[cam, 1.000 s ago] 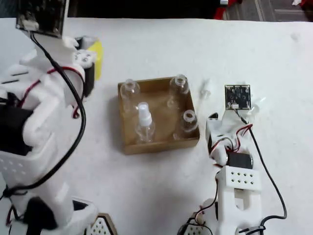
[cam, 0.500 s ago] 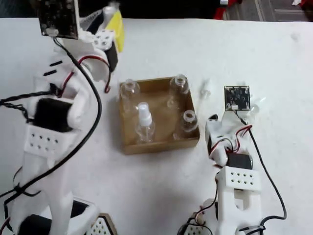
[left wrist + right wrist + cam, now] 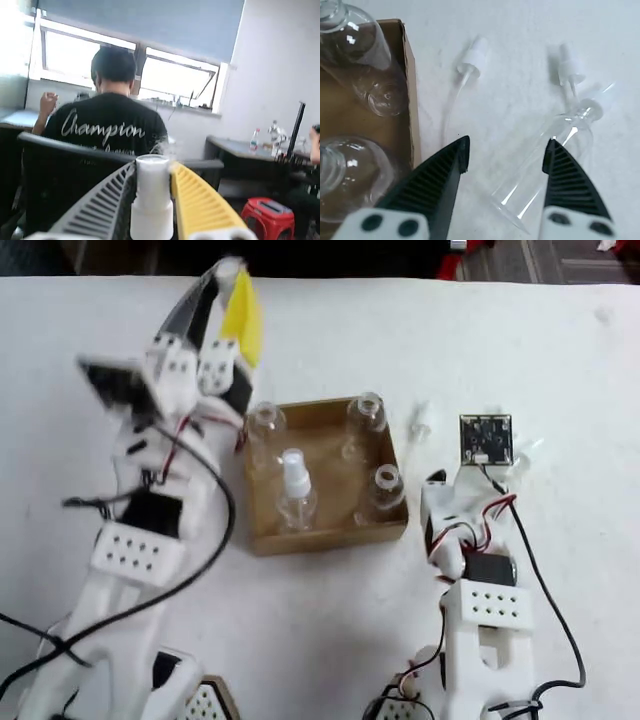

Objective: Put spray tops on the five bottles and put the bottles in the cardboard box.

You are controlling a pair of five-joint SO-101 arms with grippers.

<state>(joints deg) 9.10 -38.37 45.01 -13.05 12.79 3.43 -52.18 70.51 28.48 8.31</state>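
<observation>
**Left arm up with a spray top; right arm unmoved**

Left arm [image 3: 140,540] has swung up and toward the far side of the table [image 3: 330,330] over the last second. Its gripper went from beside the box's far-left corner to well beyond it. Right arm [image 3: 480,610], box and bottles have not shifted.

- Cardboard box [image 3: 330,532]: mid-table, between the arms.
- Bottles in box: four upright. One capped bottle [image 3: 295,492] stands at the near left. Three open bottles stand at the far left [image 3: 265,422], far right [image 3: 368,412] and near right [image 3: 385,482].
- Fifth, lying bottle [image 3: 547,155]: on its side on the table just right of the box, under the right gripper [image 3: 506,149], whose fingers stand apart and touch nothing.
- Left gripper [image 3: 226,285]: fingers clamped on a spray top [image 3: 152,197], which is held clear of the table.
- Two loose spray tops [image 3: 472,59] [image 3: 568,70]: on the table beside the lying bottle.

Step in hand (judgement): bring the held top to an open bottle, probably far left. Keep the dip tube vertical and centred over the neck, and lower slowly. The bottle looks light, so side load may tip it against the box wall.

Held top: white, a narrow nozzle stub on a wider collar, standing upright between the fingers. Its tube cannot be seen.
</observation>
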